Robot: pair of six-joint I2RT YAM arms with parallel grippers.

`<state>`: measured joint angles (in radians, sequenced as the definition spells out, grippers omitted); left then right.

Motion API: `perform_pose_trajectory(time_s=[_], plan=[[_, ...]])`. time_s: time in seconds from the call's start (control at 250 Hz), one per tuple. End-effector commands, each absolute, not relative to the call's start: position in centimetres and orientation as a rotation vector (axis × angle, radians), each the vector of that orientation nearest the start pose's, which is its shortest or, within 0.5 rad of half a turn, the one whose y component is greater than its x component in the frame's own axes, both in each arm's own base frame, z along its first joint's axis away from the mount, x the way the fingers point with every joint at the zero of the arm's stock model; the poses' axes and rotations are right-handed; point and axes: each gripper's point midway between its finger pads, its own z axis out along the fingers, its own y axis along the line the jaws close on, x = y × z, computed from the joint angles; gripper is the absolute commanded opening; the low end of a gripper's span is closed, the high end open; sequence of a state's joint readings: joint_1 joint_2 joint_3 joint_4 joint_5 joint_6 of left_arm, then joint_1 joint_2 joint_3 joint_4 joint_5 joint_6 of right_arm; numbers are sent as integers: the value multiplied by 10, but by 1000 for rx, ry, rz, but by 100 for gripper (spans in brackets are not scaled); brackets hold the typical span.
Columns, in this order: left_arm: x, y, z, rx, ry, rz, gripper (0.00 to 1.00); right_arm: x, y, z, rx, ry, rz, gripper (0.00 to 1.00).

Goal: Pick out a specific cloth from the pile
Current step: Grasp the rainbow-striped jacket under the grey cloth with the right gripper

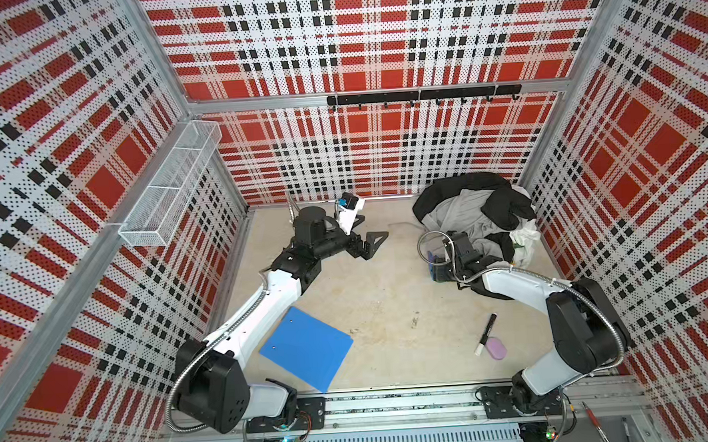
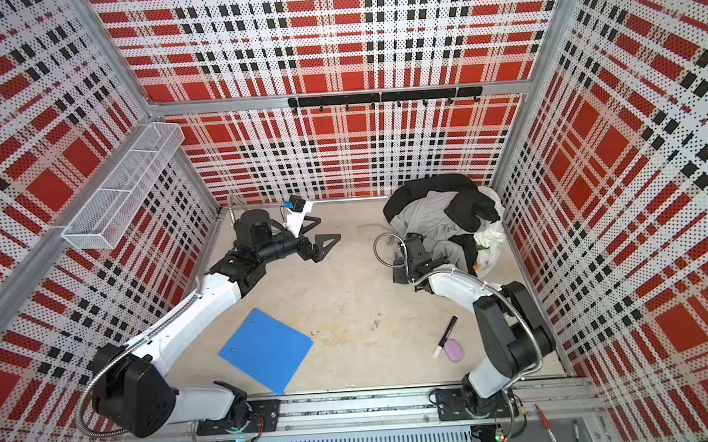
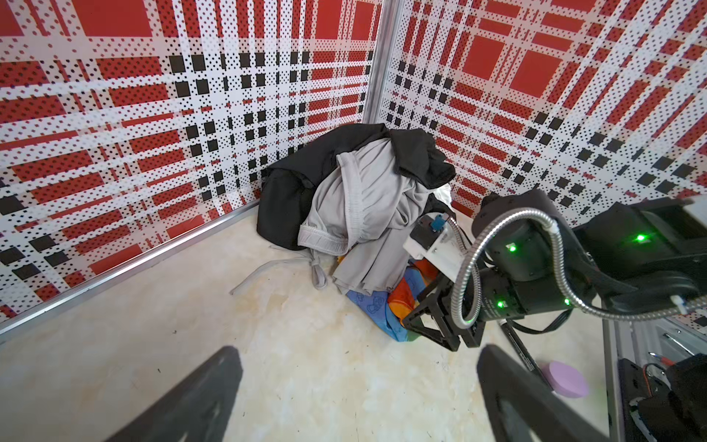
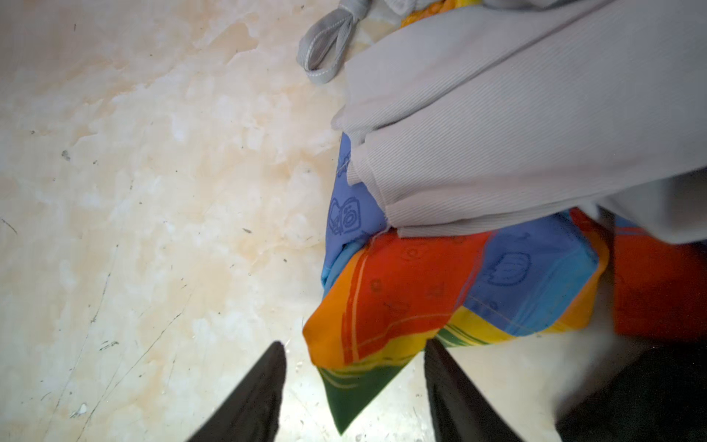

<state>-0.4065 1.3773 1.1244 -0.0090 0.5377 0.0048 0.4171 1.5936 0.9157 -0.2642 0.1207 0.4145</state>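
Observation:
The pile (image 1: 472, 211) (image 2: 439, 209) (image 3: 363, 191) of black, light grey and white clothes sits in the far right corner. The rainbow cloth (image 4: 401, 291) (image 3: 401, 294) pokes out from under a grey garment (image 4: 516, 126) at the pile's near edge. In both top views only a small blue bit of the cloth (image 1: 432, 258) (image 2: 397, 260) shows. My right gripper (image 4: 354, 352) (image 1: 440, 269) is low at that edge, jaws apart, with the cloth's green corner lying between them. My left gripper (image 3: 355, 367) (image 1: 369, 229) (image 2: 323, 230) hovers wide open over bare floor at the back middle, holding nothing.
A blue folder (image 1: 307, 351) lies front left of centre. A marker pen (image 1: 485, 333) and a lilac oval pad (image 1: 496, 349) lie front right. A wire basket (image 1: 167, 186) hangs on the left wall and a hook rail (image 1: 420, 95) on the back wall.

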Motion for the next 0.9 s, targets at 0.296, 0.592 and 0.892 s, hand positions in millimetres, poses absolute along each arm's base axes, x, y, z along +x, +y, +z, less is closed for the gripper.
perform_pose_trajectory(time_s=[0.296, 0.592, 0.892], plan=[[363, -255, 333, 757, 1657, -769, 99, 381, 161, 97, 20, 2438, 244, 0], [363, -255, 332, 755, 1659, -767, 99, 379, 191, 181, -75, 2297, 346, 0], [364, -254, 330, 746, 1663, -764, 99, 371, 195, 268, -108, 2141, 451, 0]])
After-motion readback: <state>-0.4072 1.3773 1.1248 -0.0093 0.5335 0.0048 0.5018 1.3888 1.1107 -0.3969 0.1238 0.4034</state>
